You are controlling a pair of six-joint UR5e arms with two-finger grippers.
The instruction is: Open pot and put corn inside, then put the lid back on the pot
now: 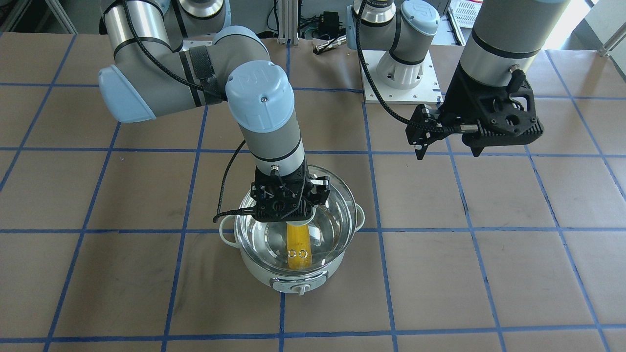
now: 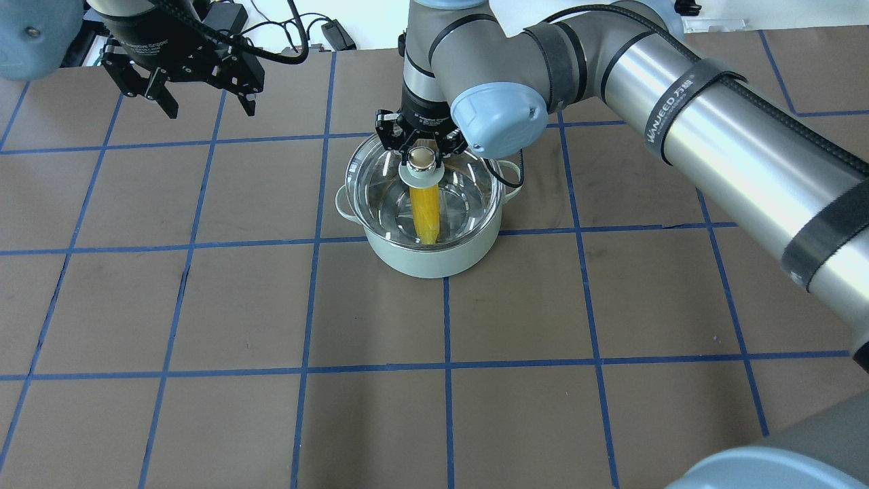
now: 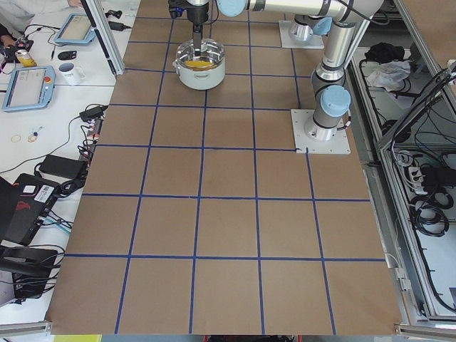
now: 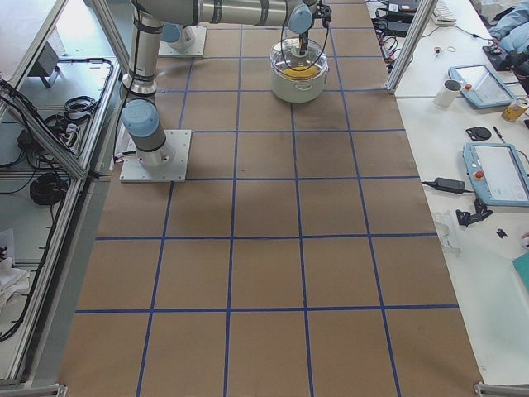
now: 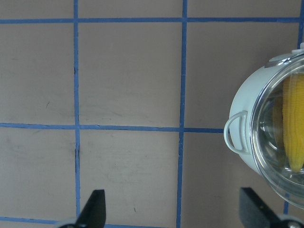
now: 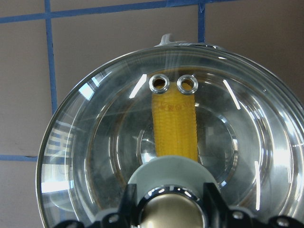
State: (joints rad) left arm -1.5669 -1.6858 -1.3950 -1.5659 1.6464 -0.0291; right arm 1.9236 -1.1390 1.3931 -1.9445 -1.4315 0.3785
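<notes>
The mint-green pot (image 2: 434, 258) stands mid-table with the yellow corn (image 2: 424, 210) lying inside it. The glass lid (image 2: 468, 197) sits over the pot's opening, slightly off-centre; I cannot tell whether it rests on the rim. My right gripper (image 2: 422, 153) points straight down and is shut on the lid's beige knob. In the right wrist view the fingers (image 6: 130, 202) flank the knob, and the corn (image 6: 175, 123) shows through the lid (image 6: 95, 142). My left gripper (image 2: 210, 109) hovers open and empty to the pot's left. Its wrist view shows the pot (image 5: 242, 99) at the right edge.
The table is brown paper with a blue tape grid (image 2: 312, 244). The right arm's upper links (image 2: 713, 136) stretch across the table's right half. The pot's control knob (image 1: 299, 288) faces away from the robot. Operator desks with tablets (image 4: 488, 83) lie beyond the far edge.
</notes>
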